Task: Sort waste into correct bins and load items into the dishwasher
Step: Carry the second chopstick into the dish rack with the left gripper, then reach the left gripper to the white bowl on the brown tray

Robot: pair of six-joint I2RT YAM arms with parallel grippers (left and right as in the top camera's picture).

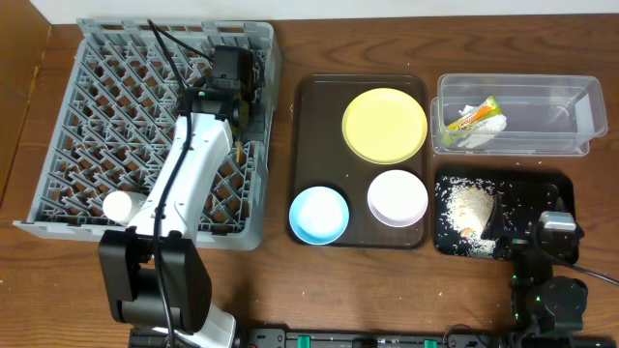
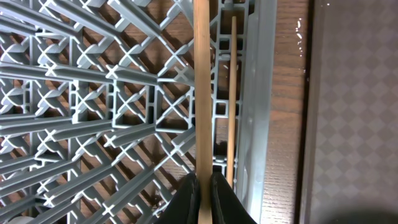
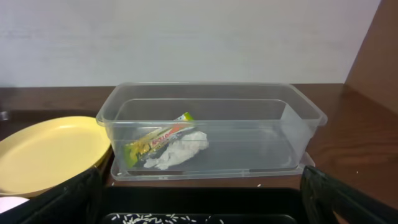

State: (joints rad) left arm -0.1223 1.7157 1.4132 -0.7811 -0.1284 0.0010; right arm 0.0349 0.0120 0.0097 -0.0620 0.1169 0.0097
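Note:
My left gripper [image 1: 238, 97] is over the right side of the grey dish rack [image 1: 92, 106]. In the left wrist view it [image 2: 203, 186] is shut on a wooden chopstick [image 2: 203, 87] held above the rack lattice [image 2: 93, 93]. The second chopstick [image 2: 232, 93] lies in the rack by its right wall. A small white cup [image 1: 118, 205] lies in the rack's front left. My right gripper [image 1: 558, 222] is open and empty [image 3: 202, 202] over the black tray [image 1: 542, 188], which holds crumbs [image 1: 469, 208]. The clear tub [image 1: 561, 116] holds the wrapper [image 3: 158, 138] and the napkin [image 3: 180, 151].
The dark brown serving tray [image 1: 311, 135] stands between rack and bins. It carries the yellow plate [image 1: 385, 125], the light blue bowl [image 1: 319, 215] and the white bowl [image 1: 397, 197]. The plate's edge shows in the right wrist view [image 3: 50, 152].

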